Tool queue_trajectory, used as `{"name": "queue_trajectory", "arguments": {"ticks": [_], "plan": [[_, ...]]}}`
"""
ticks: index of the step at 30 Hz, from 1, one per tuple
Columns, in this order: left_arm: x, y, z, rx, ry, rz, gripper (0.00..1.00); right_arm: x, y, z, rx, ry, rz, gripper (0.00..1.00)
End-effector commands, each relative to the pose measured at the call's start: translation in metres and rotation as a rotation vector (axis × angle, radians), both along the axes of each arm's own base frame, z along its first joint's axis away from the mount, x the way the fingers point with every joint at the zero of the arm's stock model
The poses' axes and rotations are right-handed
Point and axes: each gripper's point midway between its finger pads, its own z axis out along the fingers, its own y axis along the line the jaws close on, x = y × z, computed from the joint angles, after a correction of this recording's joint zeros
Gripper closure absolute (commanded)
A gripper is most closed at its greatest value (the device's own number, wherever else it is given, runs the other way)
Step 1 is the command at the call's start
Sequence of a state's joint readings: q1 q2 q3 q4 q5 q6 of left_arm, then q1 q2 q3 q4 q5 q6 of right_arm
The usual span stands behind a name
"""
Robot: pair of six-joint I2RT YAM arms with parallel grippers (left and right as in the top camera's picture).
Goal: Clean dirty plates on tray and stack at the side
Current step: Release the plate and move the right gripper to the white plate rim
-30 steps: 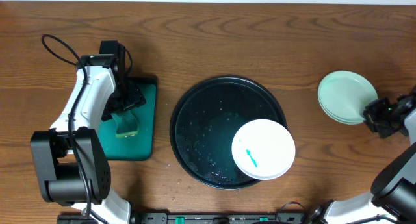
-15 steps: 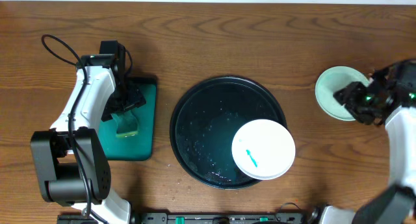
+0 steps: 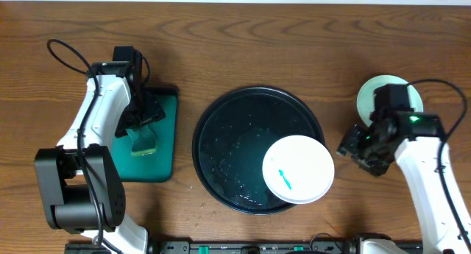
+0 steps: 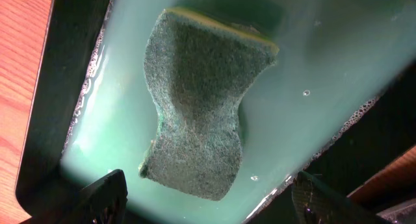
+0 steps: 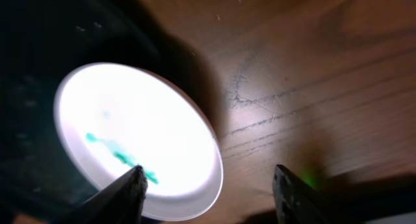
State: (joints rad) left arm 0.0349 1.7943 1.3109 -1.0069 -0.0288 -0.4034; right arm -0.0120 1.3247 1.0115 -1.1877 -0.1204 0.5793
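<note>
Brown wood table w/ wet black tray; L hand, R hand both apart, empty.

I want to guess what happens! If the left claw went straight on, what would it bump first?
Probably the green sponge, lying in the soapy water right ahead of the open left claw, though depth is unclear.

I am watching my right tool hanging above the bench, its jaws standing apart and empty. A white plate carrying a teal smear is lying at the edge of the black tray.
</note>
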Motion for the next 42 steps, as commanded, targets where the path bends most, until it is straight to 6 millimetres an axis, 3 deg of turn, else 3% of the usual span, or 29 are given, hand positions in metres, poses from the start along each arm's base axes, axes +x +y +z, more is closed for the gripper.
{"name": "queue_trajectory", "arguments": {"ticks": [1, 8, 18, 26, 28, 31, 32, 37, 42], "plan": [[-0.001, 0.002, -0.001, 0.004, 0.007, 0.005, 0.18, -0.017, -0.001, -0.027, -0.044, 0.067, -0.064, 0.39], [0.0, 0.002, -0.001, 0.004, 0.002, 0.005, 0.18, -0.025, 0.025, -0.069, 0.077, 0.044, -0.003, 0.48], [0.001, 0.002, -0.001, 0.004, 0.0, 0.005, 0.18, -0.001, 0.037, -0.075, 0.087, -0.077, 0.065, 0.6], [0.0, 0.002, -0.001, 0.004, 0.0, 0.005, 0.18, -0.006, 0.034, -0.093, 0.072, -0.064, 0.061, 0.62], [0.001, 0.002, -0.001, 0.004, 0.0, 0.005, 0.18, -0.006, 0.034, -0.095, 0.072, -0.061, 0.061, 0.69], [0.0, 0.002, -0.001, 0.004, 0.0, 0.005, 0.18, -0.004, 0.034, -0.095, 0.073, -0.07, 0.061, 0.96], [0.0, 0.002, -0.001, 0.004, 0.0, 0.005, 0.18, -0.003, 0.034, -0.095, 0.073, -0.073, 0.061, 0.99], [0.001, 0.001, -0.001, 0.0, 0.0, 0.005, 0.18, -0.001, 0.037, -0.094, 0.087, -0.087, 0.077, 0.99], [0.004, -0.003, -0.001, -0.025, -0.013, 0.005, 0.18, 0.022, 0.076, -0.079, 0.23, -0.238, 0.281, 0.99]]}}
